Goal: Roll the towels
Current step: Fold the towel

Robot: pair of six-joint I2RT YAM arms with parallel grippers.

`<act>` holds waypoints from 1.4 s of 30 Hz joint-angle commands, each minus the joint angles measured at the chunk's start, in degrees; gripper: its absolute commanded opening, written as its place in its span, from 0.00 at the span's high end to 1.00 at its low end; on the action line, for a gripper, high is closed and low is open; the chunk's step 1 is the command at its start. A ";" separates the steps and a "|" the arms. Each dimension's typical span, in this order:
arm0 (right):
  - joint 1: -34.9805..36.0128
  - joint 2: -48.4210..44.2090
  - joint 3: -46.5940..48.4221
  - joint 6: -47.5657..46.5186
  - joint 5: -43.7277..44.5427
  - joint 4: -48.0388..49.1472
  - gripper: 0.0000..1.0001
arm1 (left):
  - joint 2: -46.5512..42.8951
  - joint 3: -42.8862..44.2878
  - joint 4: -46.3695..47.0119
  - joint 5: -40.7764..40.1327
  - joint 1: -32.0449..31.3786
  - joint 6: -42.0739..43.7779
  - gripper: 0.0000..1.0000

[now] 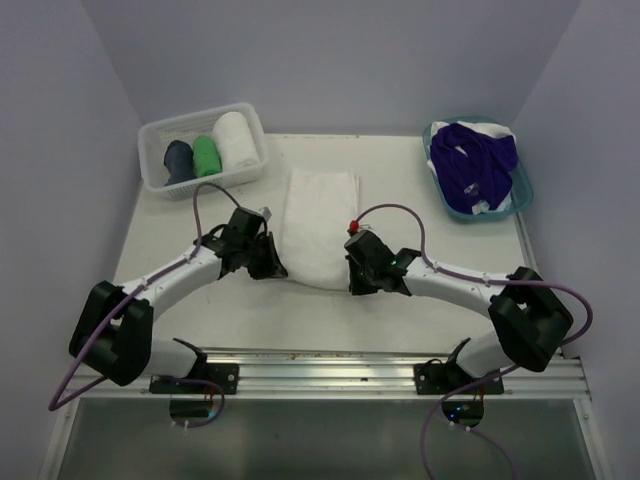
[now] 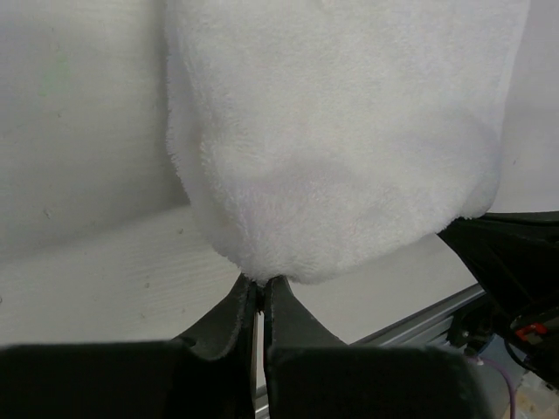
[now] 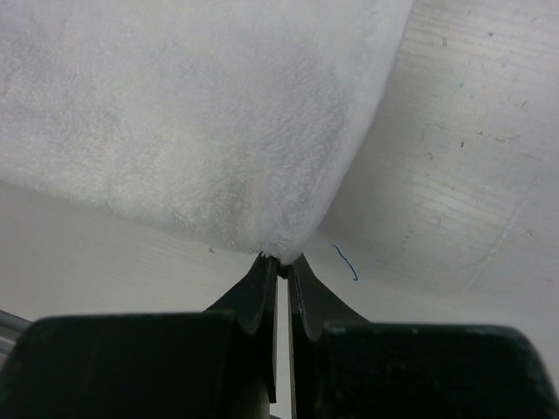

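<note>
Two corners, near edge: your left gripper (image 2: 262, 281) and right gripper (image 3: 281, 264) each pinch closed on the soft, limp white towel (image 1: 318, 220).

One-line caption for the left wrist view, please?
Left end effector pinched shut on the near edge of the white towel.
</note>
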 commanded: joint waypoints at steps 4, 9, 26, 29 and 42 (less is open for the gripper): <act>-2.39 -1.96 6.05 -1.25 4.40 -1.39 1.00 | 3.75 9.35 -3.20 1.14 3.09 -1.03 1.00; -4.94 0.58 10.18 -3.35 4.49 -1.31 1.00 | 10.42 16.29 -4.96 1.84 5.38 0.03 1.00; -9.69 12.00 22.05 -6.43 3.43 -1.40 1.00 | 23.53 30.71 -7.69 2.55 8.98 2.49 1.00; -10.83 14.47 23.72 -6.61 3.25 -1.48 1.00 | 27.83 33.87 -8.65 2.98 9.25 3.54 1.00; -14.44 27.22 30.14 -4.86 1.23 -3.15 1.00 | 30.41 38.37 -8.92 -0.88 9.78 5.21 0.57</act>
